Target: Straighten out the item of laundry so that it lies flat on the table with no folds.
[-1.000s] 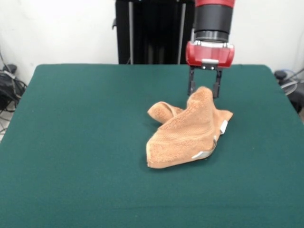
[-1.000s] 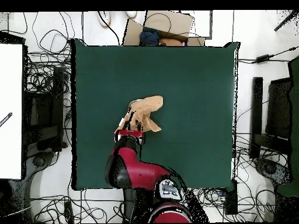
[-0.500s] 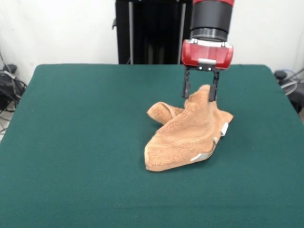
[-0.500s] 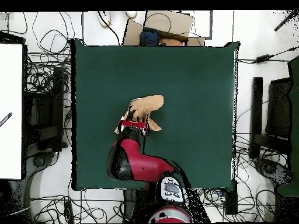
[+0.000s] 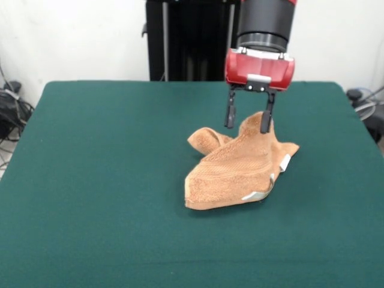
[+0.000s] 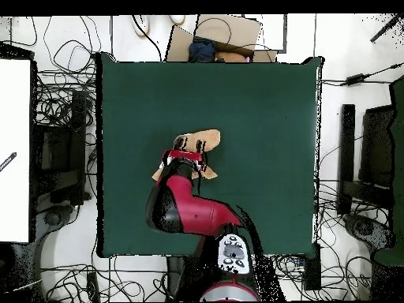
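Observation:
The orange-tan towel (image 5: 237,171) lies crumpled right of the middle of the green table (image 5: 90,180). It is folded over itself, with a raised peak at its far side and white tags along its right edge. My gripper (image 5: 247,122) is open and hangs just over that peak. Its left finger stands against the raised fold and its right finger hangs beside it. In the overhead view the arm and gripper (image 6: 189,150) cover most of the towel (image 6: 207,140), which lies near the middle of the table (image 6: 260,118).
The black pedestal (image 5: 192,39) stands behind the table's far edge. In the overhead view a cardboard box (image 6: 229,35) sits at the top edge of the table, cables lie all round it, and a white panel (image 6: 14,150) stands at the left.
My gripper has risen a little and shifted left in the front view, staying open. The towel's raised peak has sagged slightly; the rest of the towel has barely moved.

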Robot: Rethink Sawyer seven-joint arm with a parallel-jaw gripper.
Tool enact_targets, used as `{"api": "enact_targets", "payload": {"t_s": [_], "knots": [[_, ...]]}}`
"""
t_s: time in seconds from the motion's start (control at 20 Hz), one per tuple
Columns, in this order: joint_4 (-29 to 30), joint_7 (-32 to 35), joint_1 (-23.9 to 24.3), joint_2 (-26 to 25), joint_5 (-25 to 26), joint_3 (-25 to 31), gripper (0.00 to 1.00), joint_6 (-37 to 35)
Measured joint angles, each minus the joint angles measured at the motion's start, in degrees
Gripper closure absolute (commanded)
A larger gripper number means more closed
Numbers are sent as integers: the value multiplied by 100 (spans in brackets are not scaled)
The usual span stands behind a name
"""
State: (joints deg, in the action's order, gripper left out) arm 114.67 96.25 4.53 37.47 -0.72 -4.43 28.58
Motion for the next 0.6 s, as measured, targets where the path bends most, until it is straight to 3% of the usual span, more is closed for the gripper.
{"api": "enact_targets", "payload": {"t_s": [0.05,0.1,0.6], "knots": [[-29,0,-10,0,-65,-12,0,-40],[-41,0,-37,0,-226,-18,100,-148],[-40,0,-142,1,-566,-17,100,-377]]}}
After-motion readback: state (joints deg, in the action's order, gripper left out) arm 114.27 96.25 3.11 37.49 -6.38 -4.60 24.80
